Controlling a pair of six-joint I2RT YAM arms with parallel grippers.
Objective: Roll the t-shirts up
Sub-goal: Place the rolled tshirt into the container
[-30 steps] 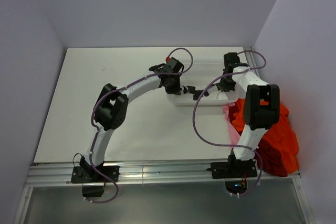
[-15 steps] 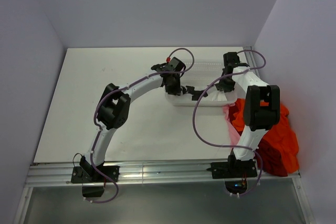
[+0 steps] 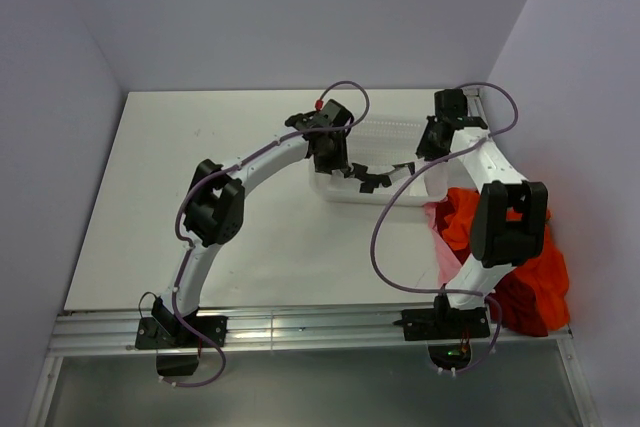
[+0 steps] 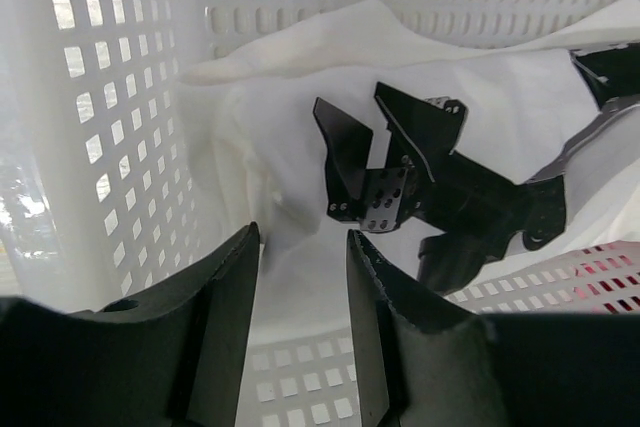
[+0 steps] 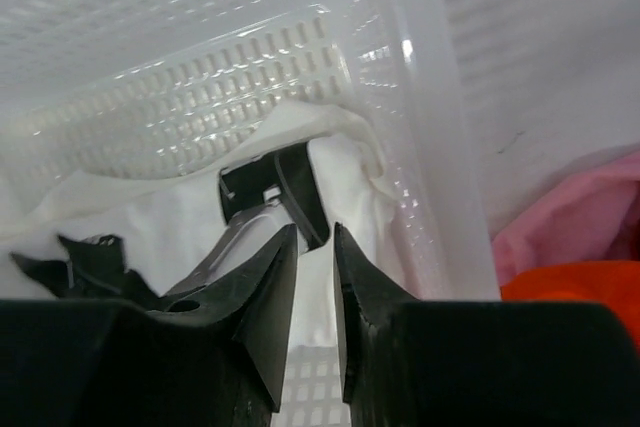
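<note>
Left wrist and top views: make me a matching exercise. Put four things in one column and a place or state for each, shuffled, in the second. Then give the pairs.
1. white t-shirt
2. orange-red t-shirts
3. basket
4. left gripper

A. heaped at the right edge of the table
B. jaws apart, nothing between them
C. lying inside the basket
D. white plastic mesh, standing on the table

Pairs: 1-C, 2-A, 3-D, 4-B
</note>
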